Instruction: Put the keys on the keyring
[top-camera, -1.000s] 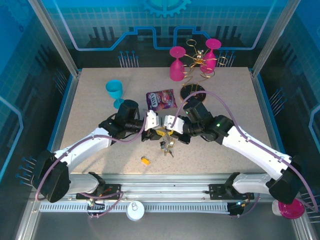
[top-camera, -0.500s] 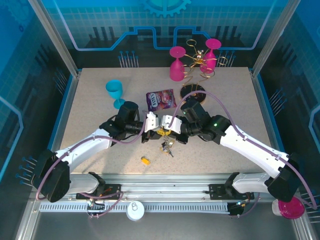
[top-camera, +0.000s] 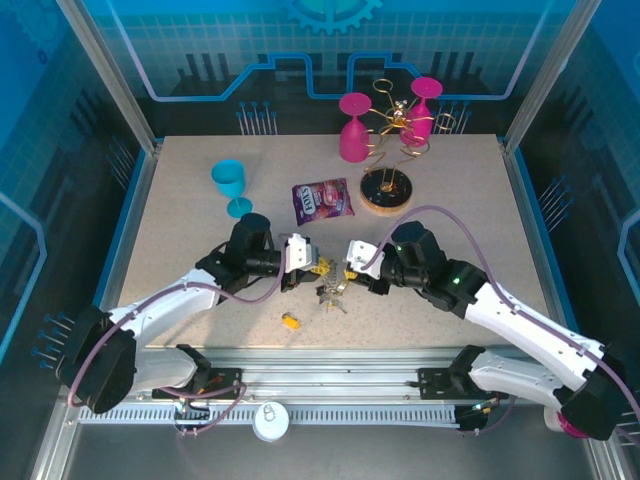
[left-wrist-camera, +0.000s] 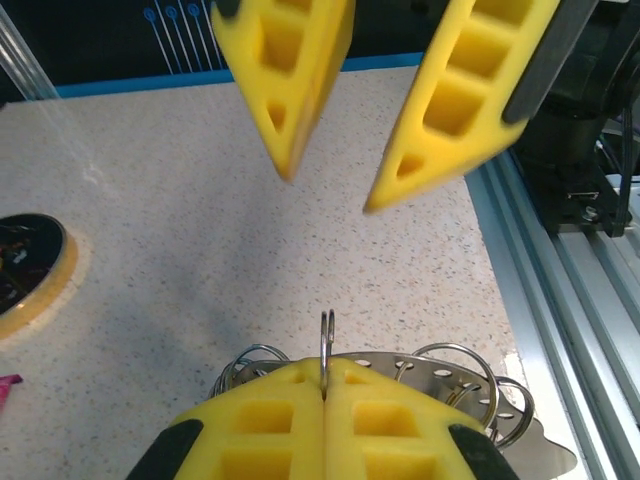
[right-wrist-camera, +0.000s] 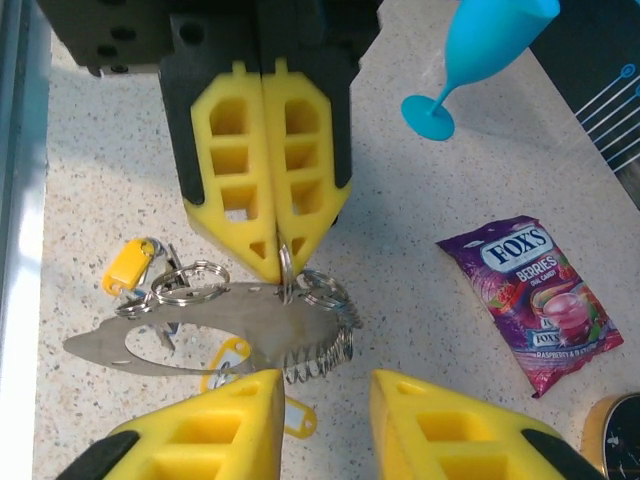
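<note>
Speckled beige stone-look table (top-camera: 180, 230), blue-panelled enclosure around it. Left gripper (right-wrist-camera: 280, 265) was clamped shut, its yellow foam pads pinching the thin grey wire keyring (left-wrist-camera: 326, 335). The keyring stood upright and edge-on, mid-table toward the near side. Right gripper (right-wrist-camera: 325, 385) sat open just beside it, holding nothing. Flat shiny metal plate (right-wrist-camera: 250, 325) lay below, long axis near-far, pointed tip toward the near rail, split rings along its edge. Yellow-tagged keys (right-wrist-camera: 128, 265) touched the plate. Loose key (top-camera: 290, 322) lay apart, nearer.
</note>
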